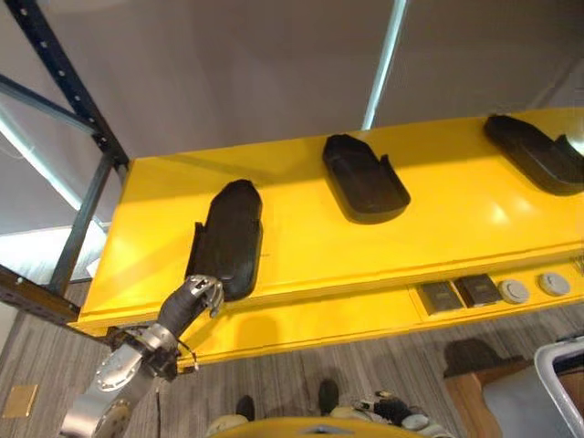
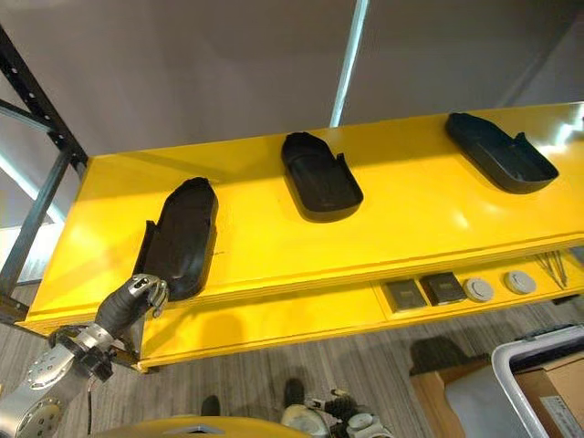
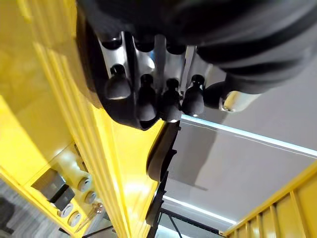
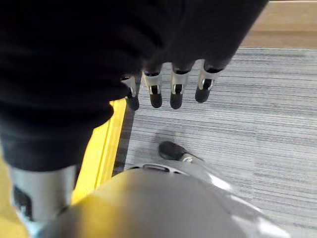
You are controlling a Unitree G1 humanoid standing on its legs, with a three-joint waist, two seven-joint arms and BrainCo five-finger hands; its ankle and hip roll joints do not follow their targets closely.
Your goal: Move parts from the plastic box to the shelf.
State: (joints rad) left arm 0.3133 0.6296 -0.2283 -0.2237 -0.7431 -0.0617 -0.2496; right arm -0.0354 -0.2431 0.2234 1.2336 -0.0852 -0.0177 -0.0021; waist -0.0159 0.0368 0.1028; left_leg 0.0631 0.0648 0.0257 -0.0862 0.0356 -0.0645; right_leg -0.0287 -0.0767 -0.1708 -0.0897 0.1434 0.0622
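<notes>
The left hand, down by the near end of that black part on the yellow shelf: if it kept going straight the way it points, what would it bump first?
Probably the black part itself: the left hand already sits at its near end, fingers against it.

The right hand (image 4: 168, 84) hangs above the grey floor (image 4: 257, 124), fingers (image 4: 155, 95) straight, beside a yellow edge (image 4: 106, 144).

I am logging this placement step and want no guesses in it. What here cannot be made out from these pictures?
- Grip of the left hand: its fingers lie against the left part; the part hides the contact.
- The right part: cut by the left eye view's edge.
- The plastic box: cut by the corner, contents hidden.
- The small items on the lower ledge: too small to identify.
</notes>
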